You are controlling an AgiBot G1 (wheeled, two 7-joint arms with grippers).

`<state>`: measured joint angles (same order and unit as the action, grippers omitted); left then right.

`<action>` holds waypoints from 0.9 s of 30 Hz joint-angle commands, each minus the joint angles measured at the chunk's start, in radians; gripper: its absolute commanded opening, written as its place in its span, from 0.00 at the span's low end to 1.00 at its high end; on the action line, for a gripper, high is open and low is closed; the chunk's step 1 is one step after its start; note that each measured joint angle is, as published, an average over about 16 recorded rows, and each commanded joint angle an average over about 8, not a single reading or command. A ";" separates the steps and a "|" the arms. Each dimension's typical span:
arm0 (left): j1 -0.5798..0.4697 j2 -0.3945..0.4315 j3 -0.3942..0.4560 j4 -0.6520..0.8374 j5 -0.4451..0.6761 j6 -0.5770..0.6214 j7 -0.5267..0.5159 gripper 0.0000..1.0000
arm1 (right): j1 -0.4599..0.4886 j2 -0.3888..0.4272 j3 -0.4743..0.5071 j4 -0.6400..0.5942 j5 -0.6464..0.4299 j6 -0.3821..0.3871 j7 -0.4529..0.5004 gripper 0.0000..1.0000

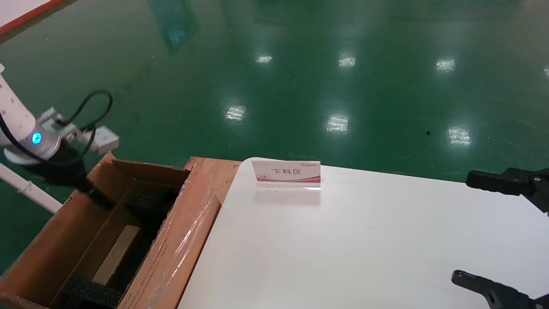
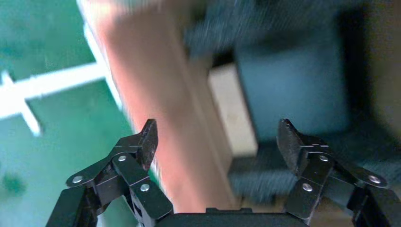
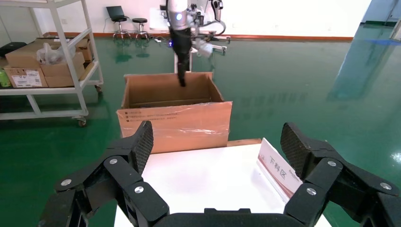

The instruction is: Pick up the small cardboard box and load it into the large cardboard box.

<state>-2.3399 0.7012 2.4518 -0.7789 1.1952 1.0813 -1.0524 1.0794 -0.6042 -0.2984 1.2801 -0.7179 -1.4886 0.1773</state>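
floor: glossy green workshop floor [image 1: 300, 86] spreads behind everything, ceiling lights mirrored in it.
table: white rounded-corner tabletop [image 1: 364, 240] fills the near right; nothing lies on it but a sign, so i judge the pick-up spot is already cleared.
carton: the large cardboard box [image 1: 171, 240], a big brown corrugated carton with a glossy taped flap, stands on the floor hard against the table's left edge, open upward, placed so a short carry from the table ends over it; black foam pieces line its inside.
my left arm: white, with a blue light, it reaches down from the far left over the carton's far corner.
my left pincer [image 2: 217, 146]: fingers spread wide, gripping nothing, hanging over the carton's wall and interior; the tips are hard to place in the head view.
small box: the small cardboard box [image 2: 232, 111], a flat pale brown rectangle, lies down inside the carton beside a brown inner wall and the foam, apart from my fingers; it shows from the head as a pale slab [image 1: 118, 253]. i judge the loading as good as done, the spread fingers fitting a release.
my right pincer [image 3: 217, 144]: idle at the table's right edge, fingers spread wide and empty, pointed toward the carton.
sign: small white and pink card in a clear stand [image 1: 286, 172] at the table's far edge, marking the station.
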 commanded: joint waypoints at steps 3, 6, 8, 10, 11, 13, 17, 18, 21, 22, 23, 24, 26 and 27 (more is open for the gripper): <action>-0.073 -0.032 -0.039 -0.073 -0.020 -0.040 0.050 1.00 | 0.000 0.000 0.000 0.000 0.000 0.000 0.000 1.00; -0.120 -0.062 -0.064 -0.142 -0.031 -0.073 0.072 1.00 | 0.000 0.000 0.000 0.000 0.000 0.000 0.000 1.00; -0.143 -0.078 -0.077 -0.181 -0.036 -0.091 0.080 1.00 | 0.000 0.000 0.000 0.000 0.000 0.000 0.000 1.00; -0.160 -0.090 -0.087 -0.212 -0.036 -0.106 0.085 1.00 | 0.000 0.000 -0.001 0.000 0.000 0.000 0.000 1.00; -0.166 -0.094 -0.092 -0.226 -0.036 -0.113 0.087 1.00 | 0.000 0.000 -0.001 0.000 0.000 0.000 0.000 1.00; -0.169 -0.099 -0.105 -0.245 -0.035 -0.120 0.090 1.00 | 0.000 0.000 -0.001 -0.001 0.000 0.000 0.000 1.00; -0.135 -0.105 -0.176 -0.274 -0.046 -0.113 0.114 1.00 | 0.000 0.000 -0.001 -0.001 0.001 0.000 0.000 1.00; -0.116 -0.105 -0.203 -0.277 -0.052 -0.106 0.124 1.00 | 0.000 0.000 -0.001 -0.001 0.001 0.000 -0.001 1.00; -0.048 -0.104 -0.300 -0.288 -0.072 -0.080 0.160 1.00 | 0.000 0.000 -0.001 -0.001 0.001 0.000 -0.001 1.00; -0.023 -0.104 -0.335 -0.292 -0.080 -0.071 0.174 1.00 | 0.000 0.000 -0.001 -0.001 0.001 0.000 -0.001 1.00; 0.000 -0.104 -0.369 -0.296 -0.087 -0.062 0.186 1.00 | 0.000 0.000 -0.001 -0.001 0.001 0.000 -0.001 1.00; 0.025 -0.103 -0.404 -0.300 -0.094 -0.053 0.199 1.00 | 0.001 0.000 -0.001 -0.001 0.001 0.000 -0.001 1.00; 0.073 -0.103 -0.473 -0.308 -0.108 -0.035 0.225 1.00 | 0.001 0.000 -0.001 -0.001 0.001 0.000 -0.001 1.00; 0.097 -0.103 -0.508 -0.312 -0.116 -0.026 0.238 1.00 | 0.001 0.000 -0.001 -0.001 0.001 0.000 -0.001 1.00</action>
<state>-2.2424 0.5986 1.9441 -1.0913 1.0794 1.0557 -0.8139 1.0800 -0.6040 -0.2997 1.2786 -0.7170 -1.4886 0.1765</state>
